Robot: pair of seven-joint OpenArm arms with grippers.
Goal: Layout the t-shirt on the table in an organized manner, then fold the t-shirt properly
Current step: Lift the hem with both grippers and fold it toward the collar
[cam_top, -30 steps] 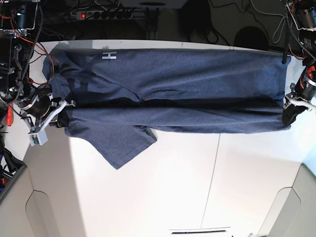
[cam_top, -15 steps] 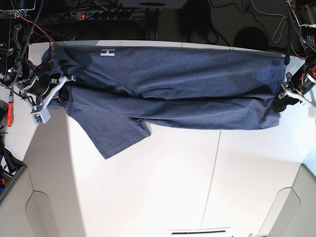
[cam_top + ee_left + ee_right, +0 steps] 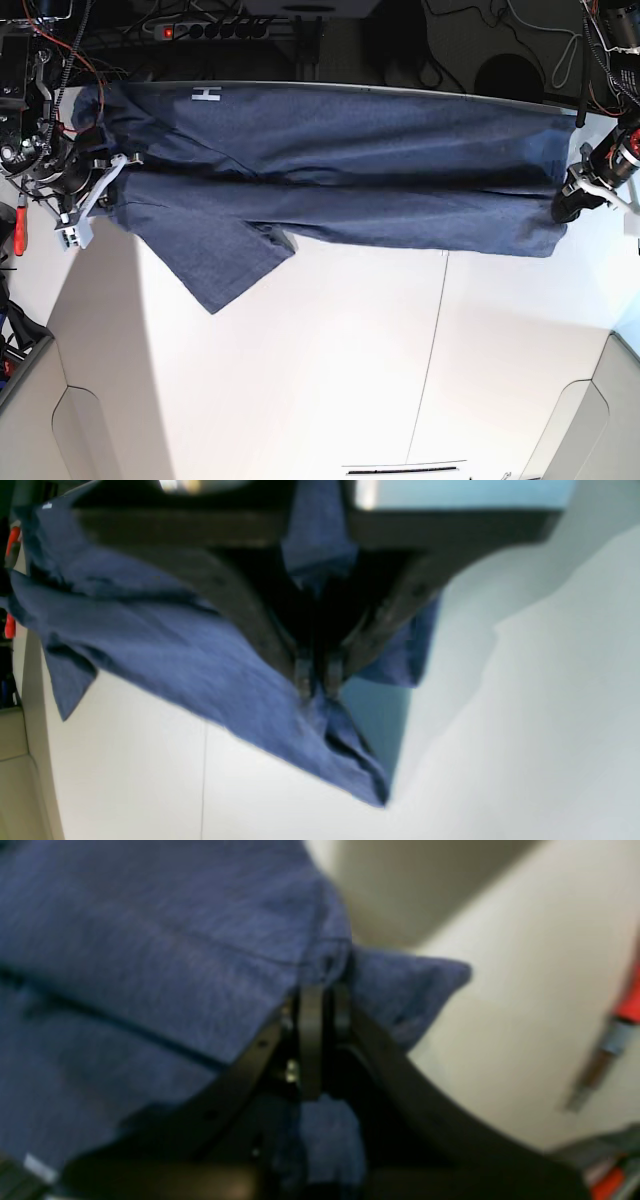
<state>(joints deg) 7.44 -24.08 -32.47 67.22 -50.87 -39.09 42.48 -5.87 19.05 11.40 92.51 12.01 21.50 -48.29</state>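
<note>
The dark navy t-shirt (image 3: 340,170) stretches across the far side of the white table (image 3: 330,370), folded lengthwise, with one sleeve (image 3: 225,265) hanging toward me and a white letter showing near the far left. My right gripper (image 3: 108,178) is shut on the shirt's left end; the right wrist view shows its fingertips (image 3: 311,1005) pinching a seamed fold of cloth (image 3: 150,950). My left gripper (image 3: 568,205) is shut on the shirt's right end; in the left wrist view its fingertips (image 3: 304,677) clamp the blue fabric (image 3: 175,650), whose corner droops below them.
A dark seam line (image 3: 432,350) runs down the table. A power strip and cables (image 3: 215,28) lie beyond the far edge. A red-handled tool (image 3: 20,225) sits by the right arm. Beige panels (image 3: 40,420) flank the table's near corners.
Both grippers have carried the held edge of the shirt toward the far side of the table. The whole shirt and its hanging sleeve shifted that way.
</note>
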